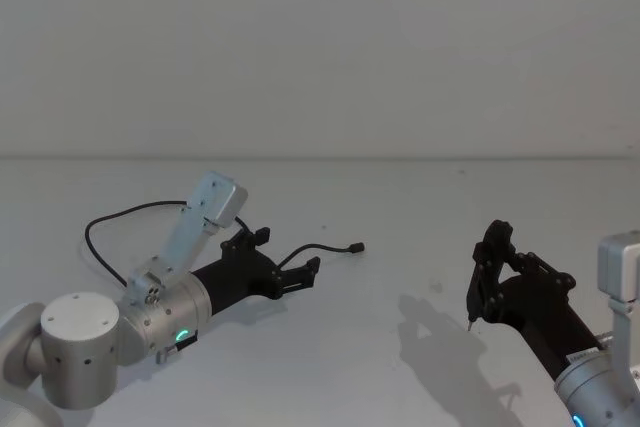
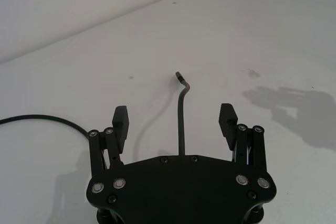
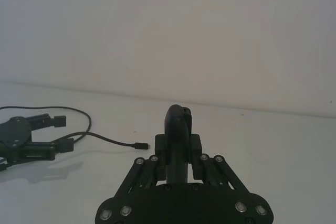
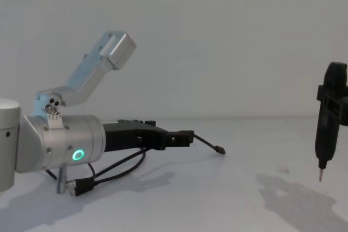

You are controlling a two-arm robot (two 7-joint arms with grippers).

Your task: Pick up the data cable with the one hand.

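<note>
Black data cable [image 2: 181,98] runs along the tabletop [image 2: 262,40] between the released left hand's [image 2: 175,115] spread fingers; the right hand [image 3: 178,121] hovers clenched, well apart.

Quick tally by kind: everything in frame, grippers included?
Long thin black data cable: 1
Black pen-like tool with a thin metal tip: 1
Black two-finger grippers: 2, left gripper and right gripper
Total: 4

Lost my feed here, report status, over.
Left gripper open, low, straddling data cable near its plug end. Right gripper shut, off right, apart from cable. Nothing blocking the grasp.
</note>
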